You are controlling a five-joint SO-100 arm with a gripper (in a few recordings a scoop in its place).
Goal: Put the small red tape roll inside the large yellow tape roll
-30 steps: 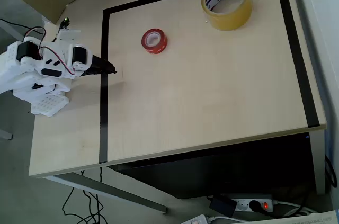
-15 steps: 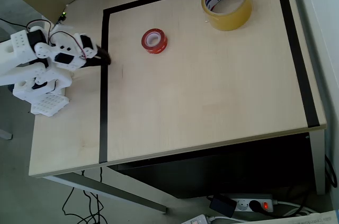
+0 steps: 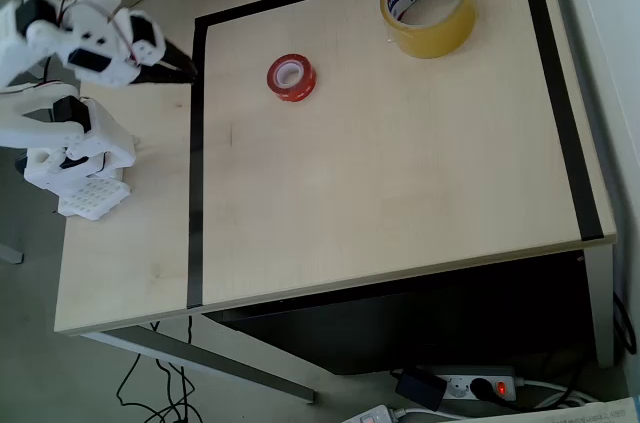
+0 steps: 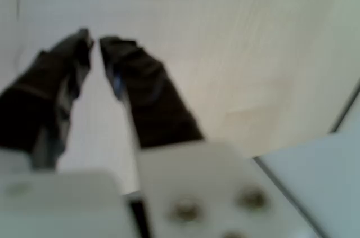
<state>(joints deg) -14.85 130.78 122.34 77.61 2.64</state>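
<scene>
Red tape roll (image 3: 291, 77) is lying flat on the table (image 3: 400, 193), inside the black-tape border (image 3: 196, 143), upper-left part of the marked area in the overhead view. Yellow tape roll (image 3: 428, 6) is sitting well apart from it, up toward the top right near the border's top edge, hole facing up & empty. So nothing's done yet as far as we're seeing: red roll isn't picked up, isn't in the yellow one. Our gripper (image 3: 180, 65) is hanging at the left edge of the table, just outside the black line, tips pointing toward the red roll but w/ a clear gap between. In the wrist view the gripper (image 4: 94, 40) is showing both dark fingers (image 4: 143, 80) nearly together at the tips, only a thin slit between, nothing held; pic is blurry tho. We're judging the whole job is still ahead: reach over to the red roll, open up, grab it, carry it across to the yellow roll & drop it in the hole.
</scene>
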